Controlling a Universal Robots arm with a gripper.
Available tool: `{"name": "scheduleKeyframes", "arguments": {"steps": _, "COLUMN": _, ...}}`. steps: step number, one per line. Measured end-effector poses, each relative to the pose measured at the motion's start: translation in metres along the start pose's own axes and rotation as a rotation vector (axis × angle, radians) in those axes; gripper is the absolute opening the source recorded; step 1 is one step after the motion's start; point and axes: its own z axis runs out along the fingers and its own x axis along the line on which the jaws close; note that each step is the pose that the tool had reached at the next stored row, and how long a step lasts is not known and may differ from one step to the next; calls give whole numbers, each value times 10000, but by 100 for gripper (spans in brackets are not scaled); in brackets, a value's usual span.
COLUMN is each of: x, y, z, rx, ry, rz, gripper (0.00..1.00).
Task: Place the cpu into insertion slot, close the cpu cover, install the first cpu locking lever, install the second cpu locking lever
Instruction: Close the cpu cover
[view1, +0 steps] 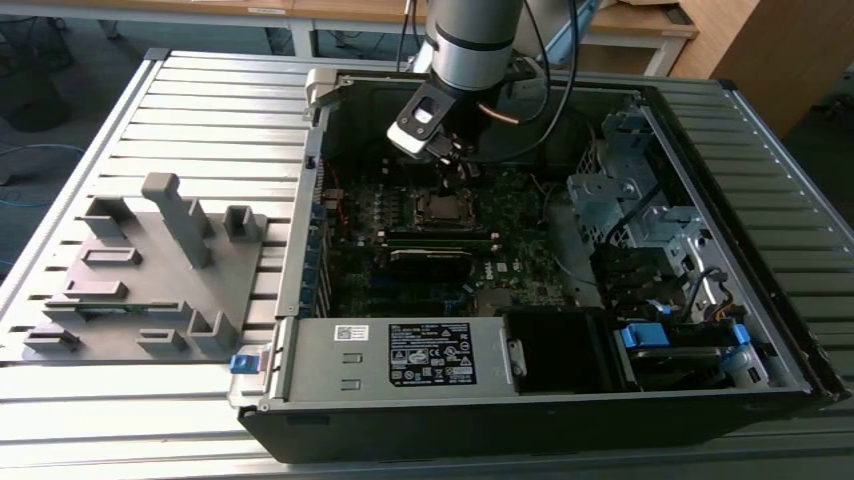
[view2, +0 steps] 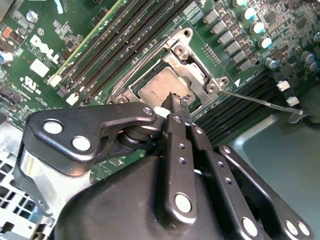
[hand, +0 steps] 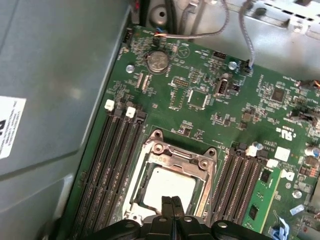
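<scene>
Silver cpu (hand: 165, 184) seated — gripper (hand: 172, 199) (fingers (hand: 167, 207) together) poised just above.

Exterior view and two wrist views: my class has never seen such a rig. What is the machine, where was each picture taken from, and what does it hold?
The machine is a robot arm ending in a pincer. The exterior view, from a camera off the arm, shows it reaching into an open computer case on a slatted table, a grey fixture beside it. Both wrist views come from cameras riding on the arm. They show the cpu seated in the green board, the cover framing it, and the pincer shut just above, holding nothing.
</scene>
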Motion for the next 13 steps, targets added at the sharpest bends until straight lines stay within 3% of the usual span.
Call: {"name": "scheduleKeyframes", "arguments": {"steps": 13, "x": 0, "y": 0, "z": 3, "rx": 6, "ry": 43, "rz": -1849, "gripper": 10}}
